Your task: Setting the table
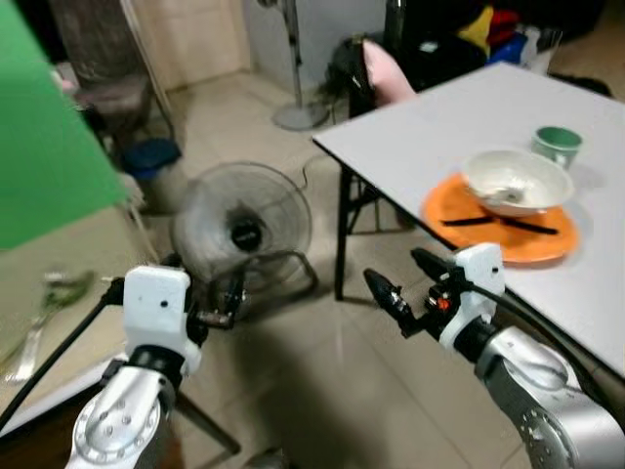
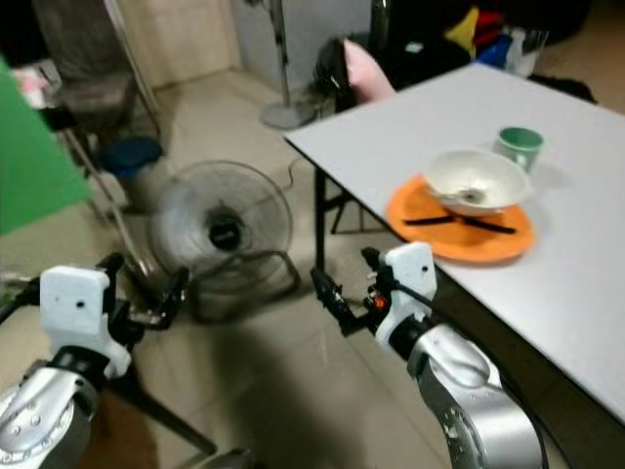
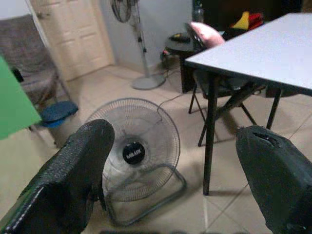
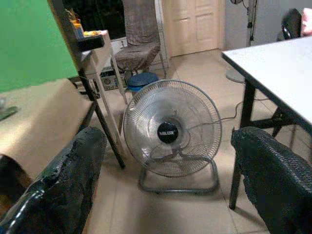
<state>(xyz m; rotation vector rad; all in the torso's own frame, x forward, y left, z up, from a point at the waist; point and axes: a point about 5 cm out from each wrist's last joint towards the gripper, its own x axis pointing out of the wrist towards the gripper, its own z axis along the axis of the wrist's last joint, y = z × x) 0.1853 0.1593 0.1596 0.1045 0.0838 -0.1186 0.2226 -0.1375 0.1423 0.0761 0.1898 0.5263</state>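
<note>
On the white table [image 1: 439,127] at the right sits an orange plate [image 1: 552,242] with a white bowl [image 1: 518,181] on it. A spoon [image 1: 503,195] rests in the bowl and black chopsticks [image 1: 498,223] lie across the plate. Behind them stands a green cup [image 1: 558,145]. My right gripper [image 1: 405,283] hovers open and empty above the floor, just off the table's near edge. My left gripper [image 1: 205,285] is also open and empty, held in front of the floor fan. Blurred cutlery [image 1: 41,311] lies on a beige surface [image 1: 59,264] at the far left.
A floor fan [image 1: 242,227] stands on the tiles between both arms. A tall fan's base [image 1: 298,115] and a chair with a pink cushion [image 1: 386,73] sit by the table's far corner. A green panel [image 1: 39,127], a blue stool [image 1: 151,156] and a grey chair [image 4: 139,44] are at the left.
</note>
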